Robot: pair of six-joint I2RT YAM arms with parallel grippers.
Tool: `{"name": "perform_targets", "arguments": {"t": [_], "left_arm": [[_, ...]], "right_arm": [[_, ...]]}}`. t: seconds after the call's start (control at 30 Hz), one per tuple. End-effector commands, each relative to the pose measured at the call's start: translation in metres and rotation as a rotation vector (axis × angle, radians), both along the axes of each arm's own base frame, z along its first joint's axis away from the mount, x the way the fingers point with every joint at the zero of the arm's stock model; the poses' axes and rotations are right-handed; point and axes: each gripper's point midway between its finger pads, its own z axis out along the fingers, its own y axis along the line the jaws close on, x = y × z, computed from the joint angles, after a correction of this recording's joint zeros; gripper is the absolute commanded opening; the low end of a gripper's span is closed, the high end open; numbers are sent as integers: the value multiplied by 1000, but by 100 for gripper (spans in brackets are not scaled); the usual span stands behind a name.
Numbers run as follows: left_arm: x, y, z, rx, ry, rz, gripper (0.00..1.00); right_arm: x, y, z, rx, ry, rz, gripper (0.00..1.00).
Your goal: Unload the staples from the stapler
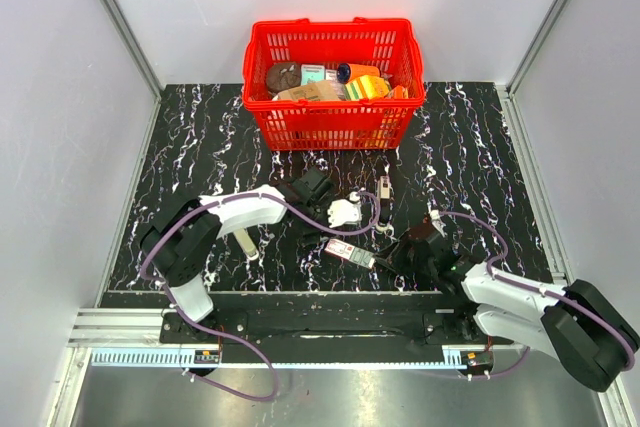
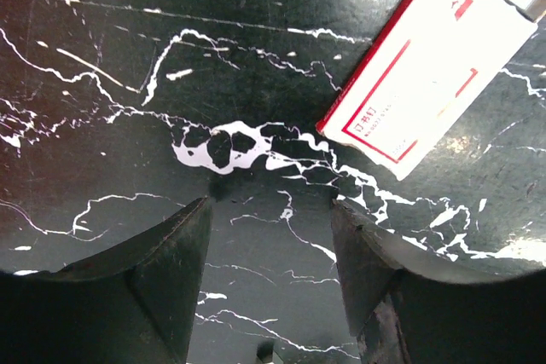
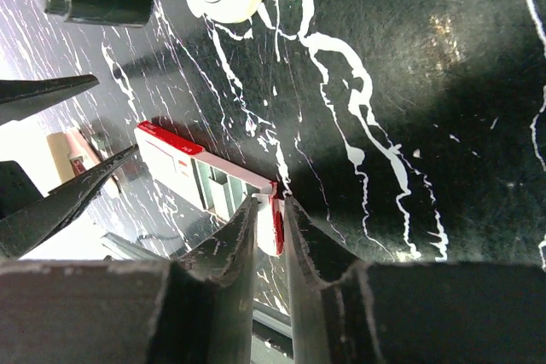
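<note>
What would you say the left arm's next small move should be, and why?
Probably draw the left gripper back toward the stapler. Its fingers are open over bare table, with only the box beside them. The right gripper is pinched on that box's edge, and the stapler lies ungripped, apart from both.

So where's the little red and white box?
In the top view the box lies on the table near its front edge, in front of the basket; the right gripper pinches its end.
</note>
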Motion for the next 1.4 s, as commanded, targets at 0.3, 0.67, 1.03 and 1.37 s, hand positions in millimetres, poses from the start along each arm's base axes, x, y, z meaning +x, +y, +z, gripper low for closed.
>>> {"name": "perform_targets", "arguments": {"t": [0.3, 0.67, 1.03, 1.37], "left_arm": [[9, -28, 15, -22, -59, -41, 62], [2, -32, 16, -23, -64, -66, 63], [0, -34, 17, -37, -69, -82, 62], [-3, -35, 17, -45, -63, -72, 62]], "right_arm": [[1, 4, 3, -4, -16, 37, 16], [5, 10, 8, 16, -32, 48, 14], [16, 17, 14, -4, -54, 71, 14], [26, 33, 11, 8, -62, 113, 15]]}}
